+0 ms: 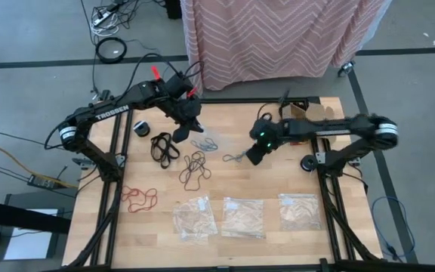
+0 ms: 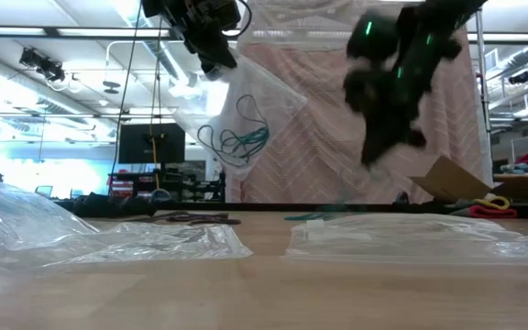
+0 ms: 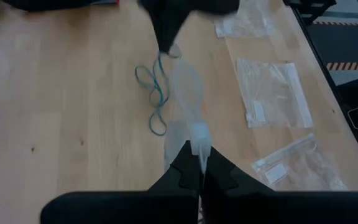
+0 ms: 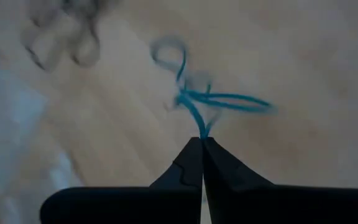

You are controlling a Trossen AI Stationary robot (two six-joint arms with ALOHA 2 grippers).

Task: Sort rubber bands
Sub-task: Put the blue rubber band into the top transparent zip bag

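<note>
Holding a clear plastic bag (image 2: 246,115) up off the bench (image 1: 278,181), the left gripper (image 1: 186,125) gives the sorting a container: its fingers are pressed together on the bag's top edge, so the bag hangs free with a few teal-blue rubber bands (image 2: 241,137) already lying inside it. That lifted, dangling pose looks meant to keep the bag where more bands of that colour can be brought to it.

Three more clear bags (image 1: 240,215) lie flat in a row along the near side of the bench, probably one for each remaining colour. The other clusters wait in their own spots: black bands (image 1: 163,146) near the left arm, dark brown bands (image 1: 193,168) toward the middle, and red bands (image 1: 138,198) at the left edge, the black and brown close together, the red apart from them.

The left arm reaches inward from the far-left corner with its wrist angled down over the far part of the bench. The right arm stretches in from the right side, elbow out, its wrist tipped down toward the bench centre.

The right gripper (image 4: 202,142) has its fingers pinched shut on a strand of teal-blue rubber bands (image 4: 210,99), whose loops trail from the fingertips above the wood; whether they touch the bench cannot be told.
</note>
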